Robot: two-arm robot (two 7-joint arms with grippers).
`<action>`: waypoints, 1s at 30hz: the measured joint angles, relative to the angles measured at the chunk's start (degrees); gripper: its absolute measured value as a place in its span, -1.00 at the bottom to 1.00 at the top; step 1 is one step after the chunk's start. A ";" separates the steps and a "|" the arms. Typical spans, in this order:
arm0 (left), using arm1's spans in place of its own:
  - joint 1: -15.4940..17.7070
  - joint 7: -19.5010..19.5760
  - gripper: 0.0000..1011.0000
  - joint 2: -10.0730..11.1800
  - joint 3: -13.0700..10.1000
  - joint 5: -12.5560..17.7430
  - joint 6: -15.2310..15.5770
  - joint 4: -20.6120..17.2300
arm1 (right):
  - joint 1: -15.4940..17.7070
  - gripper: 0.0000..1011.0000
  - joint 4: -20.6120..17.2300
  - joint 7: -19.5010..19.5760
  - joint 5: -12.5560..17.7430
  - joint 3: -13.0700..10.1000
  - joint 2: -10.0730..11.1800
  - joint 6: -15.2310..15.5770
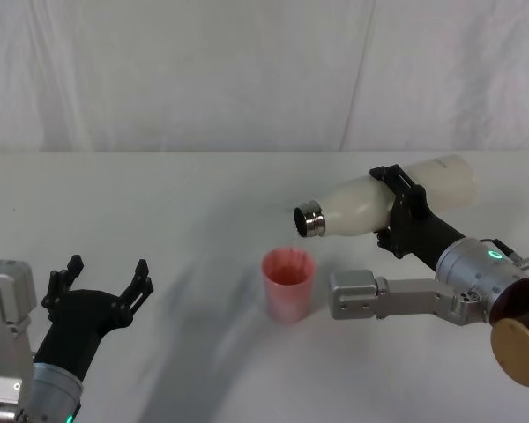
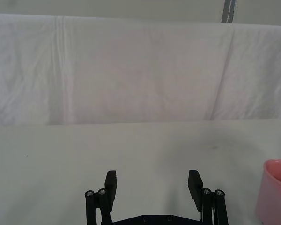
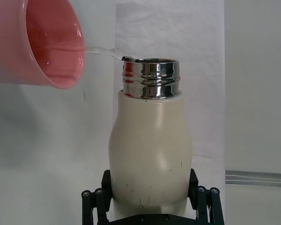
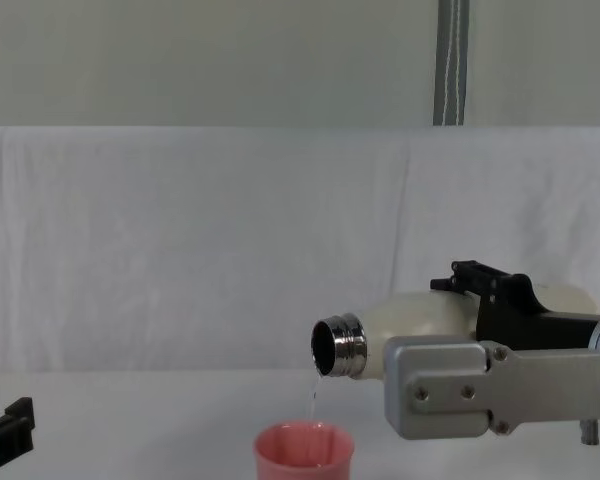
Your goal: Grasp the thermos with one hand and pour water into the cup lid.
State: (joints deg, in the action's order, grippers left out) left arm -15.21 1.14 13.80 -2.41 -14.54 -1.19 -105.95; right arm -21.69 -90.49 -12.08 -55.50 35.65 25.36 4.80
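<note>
Pouring is under way: the right end effector (image 1: 404,211), clenched around the body of the thermos (image 1: 383,202), holds it tipped almost level above the counter (image 1: 159,203) so the steel neck (image 4: 339,347) overhangs the cup lid (image 1: 287,283). A thin stream of water (image 4: 315,395) falls into the pink cup lid, which already looks wet inside. The left end effector (image 1: 101,288) waits released, low on the left

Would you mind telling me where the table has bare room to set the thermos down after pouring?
The widest bare patch lies between the open left hand and the cup lid. The strip of table along the back cloth is bare too. It is crowded around the cup lid, where the right hand holds the tilted thermos above it.
</note>
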 joint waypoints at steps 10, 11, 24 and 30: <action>0.00 0.00 0.98 0.00 0.00 0.00 0.00 0.00 | 0.16 0.88 0.03 0.00 -0.01 0.06 0.00 0.02; 0.00 0.00 0.98 0.00 0.00 0.00 0.00 0.00 | 0.18 0.88 0.02 0.00 -0.01 0.05 0.00 0.03; 0.00 0.00 0.98 0.00 0.00 0.00 0.00 0.00 | 1.43 0.88 -0.06 0.44 3.86 -1.60 -1.16 -0.75; 0.00 0.00 0.98 0.00 0.00 0.00 0.00 0.00 | 2.48 0.88 -0.07 1.15 7.68 -3.46 -2.22 -1.83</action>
State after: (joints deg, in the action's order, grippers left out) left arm -15.21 1.14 13.81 -2.41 -14.54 -1.19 -105.95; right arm -19.21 -90.57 -10.93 -47.83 32.19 23.14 2.97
